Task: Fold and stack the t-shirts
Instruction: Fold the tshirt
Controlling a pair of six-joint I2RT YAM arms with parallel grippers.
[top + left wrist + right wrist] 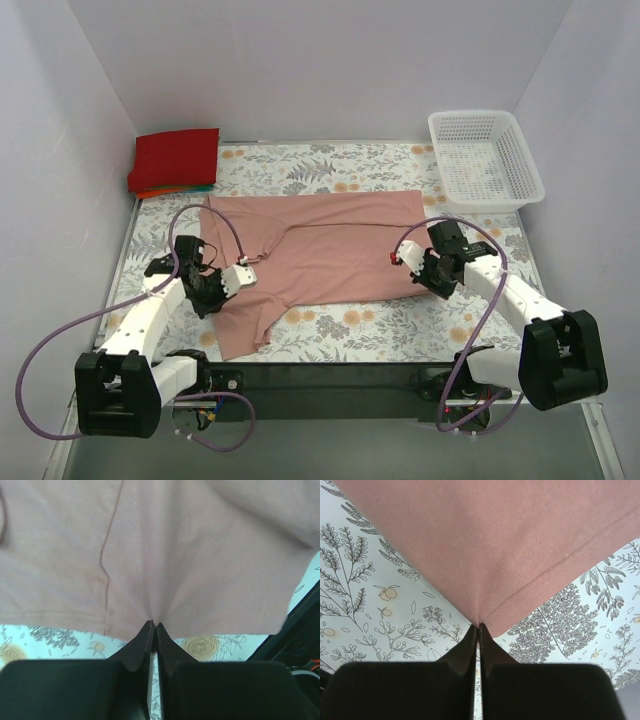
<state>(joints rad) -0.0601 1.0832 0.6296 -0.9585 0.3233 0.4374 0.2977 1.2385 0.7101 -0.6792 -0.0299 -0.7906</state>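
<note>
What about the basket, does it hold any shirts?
No, the basket shows only bare white lattice; the folded shirts lie stacked at the far left corner.

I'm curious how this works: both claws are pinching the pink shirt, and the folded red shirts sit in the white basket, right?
The left gripper and right gripper do pinch the pink t-shirt, but the folded red stack lies at the far left corner, not in the white basket; the top external view shows it.
</note>
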